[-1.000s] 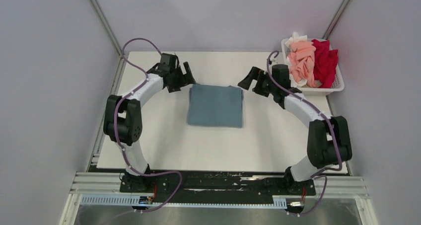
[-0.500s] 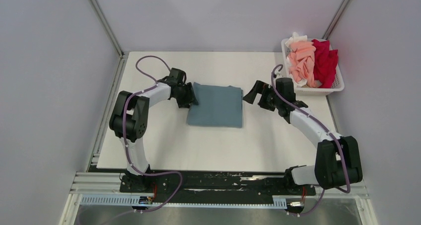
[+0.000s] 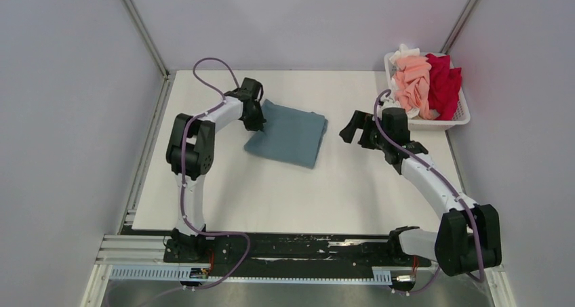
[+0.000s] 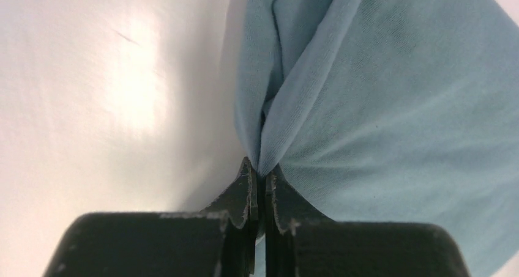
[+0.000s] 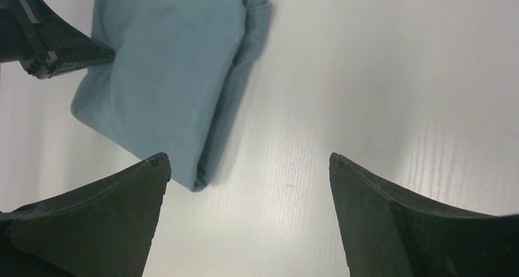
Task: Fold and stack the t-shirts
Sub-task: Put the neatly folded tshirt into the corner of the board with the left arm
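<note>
Dragged askew since half a second ago, the folded blue-grey t-shirt (image 3: 288,136) now lies turned on the table (image 3: 271,198), no longer square to its edges, and the left gripper (image 3: 257,119) has swung further from its base with it

That left gripper's two fingers are pinched tight on the shirt's left edge; in its wrist view the cloth bunches into a ridge rising straight from the closed tips, and the rest of the shirt spreads to the gripper's right

Well apart from the shirt's other side, the right gripper (image 3: 348,128) has shifted only slightly and hangs above bare table with its fingers spread wide, holding nothing; from its wrist camera the folded shirt lies ahead and to its left, layered fold edges facing it

Further right, beyond that gripper, one white slatted basket (image 3: 453,123) sits at the table's far corner

Count: one folded shirt on the table; three crumpled in the basket, namely one white t-shirt (image 3: 405,51), one pink t-shirt (image 3: 413,82), one red t-shirt (image 3: 445,83); two grippers
</note>
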`<state>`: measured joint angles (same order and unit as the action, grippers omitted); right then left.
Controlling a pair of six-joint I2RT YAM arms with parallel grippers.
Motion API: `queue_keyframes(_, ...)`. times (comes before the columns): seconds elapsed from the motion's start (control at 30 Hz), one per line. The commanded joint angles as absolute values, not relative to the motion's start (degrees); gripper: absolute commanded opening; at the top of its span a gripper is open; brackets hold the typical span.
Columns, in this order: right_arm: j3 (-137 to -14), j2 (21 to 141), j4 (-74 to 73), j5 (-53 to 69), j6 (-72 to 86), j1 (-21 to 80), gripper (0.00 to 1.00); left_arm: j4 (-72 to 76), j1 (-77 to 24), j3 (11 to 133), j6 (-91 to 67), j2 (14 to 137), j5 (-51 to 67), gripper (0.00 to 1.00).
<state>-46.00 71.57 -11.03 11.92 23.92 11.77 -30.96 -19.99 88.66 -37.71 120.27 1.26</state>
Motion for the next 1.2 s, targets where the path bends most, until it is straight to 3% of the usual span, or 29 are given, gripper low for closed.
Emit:
queue_keyframes(0.0,-45.04,68.41,-11.32,7.10,19.43,11.71,1.00,-36.56,-14.01,97.08,-31.49,123.43,-11.04,0.00)
queue_keyframes(0.23,-45.75,70.25,-12.03,4.85,17.59,11.76,1.00,-35.28,-6.39,104.86,-22.39,126.64,-13.74,0.00)
queue_keyframes(0.53,-46.55,74.39,-12.68,2.73,17.27,11.74,1.00,-42.35,4.96,127.49,-15.16,137.82,-9.98,0.00)
queue_keyframes(0.9,-47.37,75.92,-13.51,-0.92,17.12,11.76,1.00,-36.29,10.73,135.09,-6.72,143.75,-2.56,0.00)
queue_keyframes(1.17,-47.81,75.99,-14.74,-2.78,17.12,11.75,1.00,-35.61,11.72,137.95,-6.47,145.30,-4.57,0.00)
